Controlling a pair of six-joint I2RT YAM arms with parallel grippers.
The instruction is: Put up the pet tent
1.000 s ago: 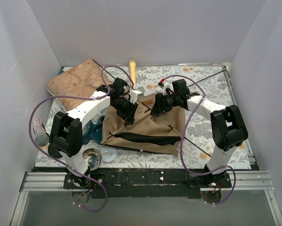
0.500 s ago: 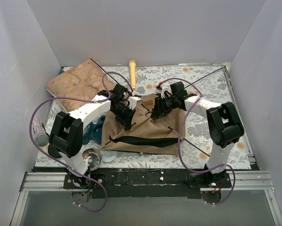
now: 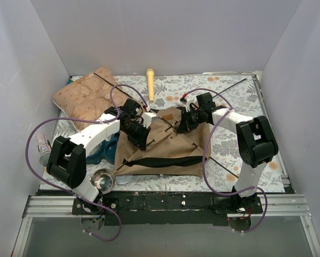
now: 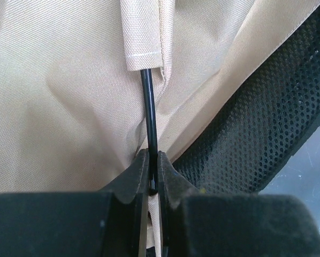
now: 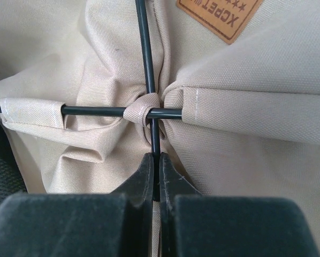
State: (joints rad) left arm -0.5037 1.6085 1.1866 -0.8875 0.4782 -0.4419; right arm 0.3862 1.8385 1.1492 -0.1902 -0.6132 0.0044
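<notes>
The pet tent [image 3: 170,147], a tan fabric shell with black mesh and thin black poles, lies crumpled at the middle of the mat. My left gripper [image 3: 139,134] is down on its left part, shut on a black pole [image 4: 149,118] that runs out of a fabric sleeve beside the mesh panel [image 4: 267,118]. My right gripper [image 3: 182,124] is at the tent's upper middle, shut on a black pole [image 5: 155,136] just below where two poles cross in a fabric loop [image 5: 144,107]. A brown label [image 5: 219,19] shows above.
A puffy patterned cushion [image 3: 88,96] lies at the back left. A yellow stick [image 3: 150,84] lies at the back. A metal bowl [image 3: 102,181], a blue object [image 3: 104,150] and a glittery tube [image 3: 42,147] sit at the left front. Long pole ends [image 3: 240,83] reach over the floral mat.
Both grippers have closed on tent poles. The left arm has shifted left and down; the tent fabric has hardly changed in the middle.
</notes>
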